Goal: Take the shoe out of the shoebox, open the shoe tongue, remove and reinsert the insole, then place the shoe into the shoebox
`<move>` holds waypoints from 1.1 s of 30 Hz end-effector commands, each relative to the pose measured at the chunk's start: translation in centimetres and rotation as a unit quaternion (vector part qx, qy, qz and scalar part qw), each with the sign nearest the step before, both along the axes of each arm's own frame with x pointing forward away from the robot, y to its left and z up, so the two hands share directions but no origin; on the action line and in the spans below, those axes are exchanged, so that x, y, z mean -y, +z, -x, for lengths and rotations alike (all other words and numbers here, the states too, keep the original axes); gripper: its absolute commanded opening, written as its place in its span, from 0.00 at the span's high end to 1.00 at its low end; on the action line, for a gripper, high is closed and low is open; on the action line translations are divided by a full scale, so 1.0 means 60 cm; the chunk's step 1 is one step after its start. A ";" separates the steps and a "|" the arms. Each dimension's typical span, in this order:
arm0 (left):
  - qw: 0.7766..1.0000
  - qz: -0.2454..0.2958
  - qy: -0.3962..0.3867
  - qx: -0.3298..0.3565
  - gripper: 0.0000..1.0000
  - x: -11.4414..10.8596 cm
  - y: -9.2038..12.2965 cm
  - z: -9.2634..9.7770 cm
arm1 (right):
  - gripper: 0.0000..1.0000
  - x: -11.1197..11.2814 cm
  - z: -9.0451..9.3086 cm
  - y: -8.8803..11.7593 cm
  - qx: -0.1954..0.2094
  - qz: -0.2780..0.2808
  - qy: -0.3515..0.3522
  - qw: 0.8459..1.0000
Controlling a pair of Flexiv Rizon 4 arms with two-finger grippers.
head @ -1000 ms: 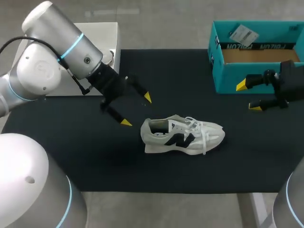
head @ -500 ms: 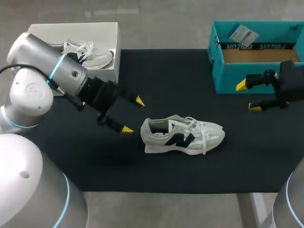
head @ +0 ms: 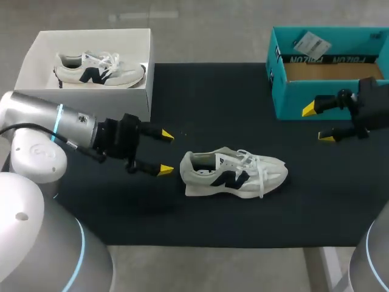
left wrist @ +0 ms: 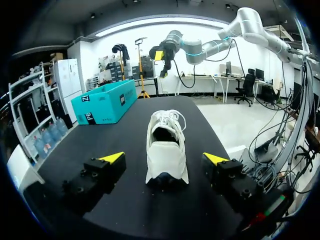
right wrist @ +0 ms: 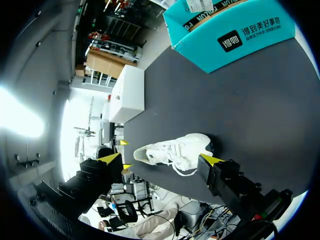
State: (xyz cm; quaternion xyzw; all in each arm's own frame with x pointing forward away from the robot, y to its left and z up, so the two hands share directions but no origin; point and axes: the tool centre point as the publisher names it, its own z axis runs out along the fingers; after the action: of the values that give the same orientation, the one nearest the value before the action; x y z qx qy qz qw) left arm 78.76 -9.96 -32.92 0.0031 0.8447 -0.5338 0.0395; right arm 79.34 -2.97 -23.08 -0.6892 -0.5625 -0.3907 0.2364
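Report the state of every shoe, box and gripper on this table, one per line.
Shoe on the mat: out of its box, upright on its sole, laced, heel toward the left gripper.
Left gripper: open, holding nothing, just short of the heel.
Right gripper: open, holding nothing, in front of the teal shoebox.
Teal shoebox: open, cardboard floor showing.
White shoebox: open.
Second shoe: inside the white shoebox, laced.

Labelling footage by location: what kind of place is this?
Probably a robotics lab workbench: left arm and right arm flank a black table holding a sneaker, a teal shoebox and a white box.
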 end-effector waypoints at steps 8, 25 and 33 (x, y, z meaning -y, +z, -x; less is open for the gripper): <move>0.999 -0.023 0.039 0.011 0.00 0.011 -0.035 -0.002 | 0.00 -0.002 0.000 0.000 -0.001 0.001 -0.001 1.000; 0.998 -0.049 -0.031 -0.014 0.00 0.066 -0.097 -0.035 | 0.00 -0.002 0.000 0.000 -0.001 0.001 -0.001 1.000; 0.998 -0.053 -0.032 -0.028 0.00 0.072 -0.124 -0.020 | 0.00 -0.002 0.000 0.000 -0.001 0.001 -0.001 1.000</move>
State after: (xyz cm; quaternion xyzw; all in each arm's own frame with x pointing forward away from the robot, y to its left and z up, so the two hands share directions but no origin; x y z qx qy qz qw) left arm 80.07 -14.04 -39.83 0.0185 0.8734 -0.4867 -0.0032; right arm 79.34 -2.97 -23.08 -0.6892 -0.5625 -0.3907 0.2363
